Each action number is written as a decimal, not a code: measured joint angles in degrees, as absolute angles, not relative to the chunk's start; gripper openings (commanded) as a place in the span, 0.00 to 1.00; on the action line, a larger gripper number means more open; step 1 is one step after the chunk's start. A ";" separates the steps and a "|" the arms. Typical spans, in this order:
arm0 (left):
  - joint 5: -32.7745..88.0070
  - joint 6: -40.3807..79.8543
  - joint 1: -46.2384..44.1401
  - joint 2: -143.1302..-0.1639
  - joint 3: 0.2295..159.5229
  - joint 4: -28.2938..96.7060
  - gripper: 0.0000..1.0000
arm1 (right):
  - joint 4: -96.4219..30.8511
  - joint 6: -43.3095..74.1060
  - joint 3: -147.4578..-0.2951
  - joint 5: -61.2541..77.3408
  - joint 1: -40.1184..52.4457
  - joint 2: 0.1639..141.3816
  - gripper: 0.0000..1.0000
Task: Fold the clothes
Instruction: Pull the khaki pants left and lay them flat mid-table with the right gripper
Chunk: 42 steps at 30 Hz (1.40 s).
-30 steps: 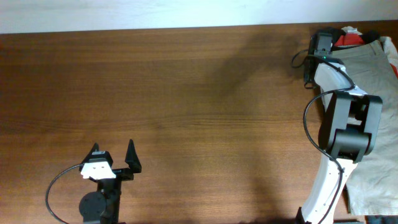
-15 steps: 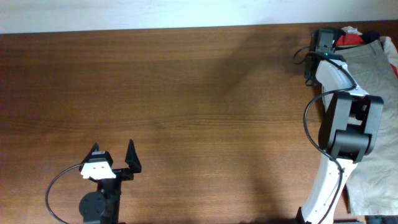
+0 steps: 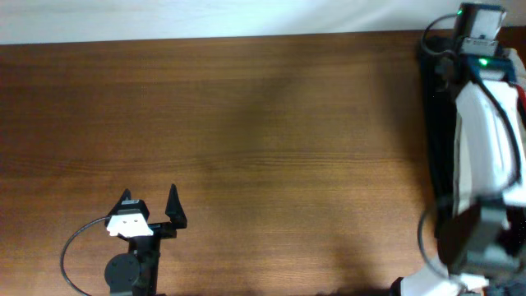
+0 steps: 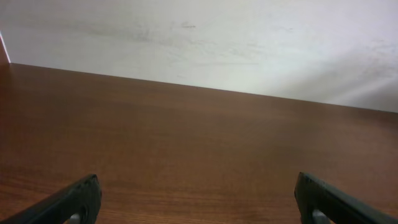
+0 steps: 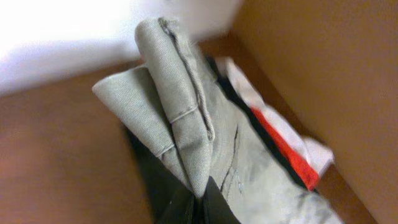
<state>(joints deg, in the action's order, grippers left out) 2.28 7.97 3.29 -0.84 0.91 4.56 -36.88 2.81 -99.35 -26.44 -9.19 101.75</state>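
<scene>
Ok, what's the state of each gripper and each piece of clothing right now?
left gripper: open, empty, over the table.
right gripper: shut on the khaki trousers.
khaki trousers: bunched, one fold pinched and raised, not yet folded.
black garment: crumpled beneath the trousers.
red-and-white piece: crumpled, partly hidden under the trousers.

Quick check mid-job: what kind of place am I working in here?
Probably a robot lab or test bench, not a home: a wooden table against a plain white wall, khaki trousers pinched in the right end effector, and the left end effector open.
</scene>
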 measured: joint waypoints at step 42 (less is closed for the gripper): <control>2.28 7.97 3.29 -0.84 0.91 4.56 0.99 | -70.08 26.33 -101.08 3.62 11.05 105.43 0.99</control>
